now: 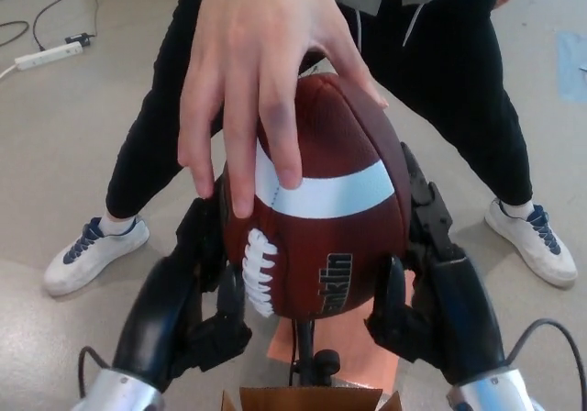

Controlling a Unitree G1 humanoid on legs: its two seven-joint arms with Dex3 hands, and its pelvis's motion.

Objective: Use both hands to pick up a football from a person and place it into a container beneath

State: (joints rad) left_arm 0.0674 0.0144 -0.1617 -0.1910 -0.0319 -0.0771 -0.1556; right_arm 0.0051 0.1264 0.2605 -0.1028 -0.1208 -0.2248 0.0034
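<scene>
two black robot hands clasp the brown football, left robot hand and right robot hand pressed against its sides. a person's hand grips its top. partial lettering reads "klin".

Upper left of frame: white power strip with cable on grey floor. White sneakers at mid left and mid right. Blue tape patch at right edge.

Pale grey floor; a white power strip with what looks like several trailing cables.
</scene>
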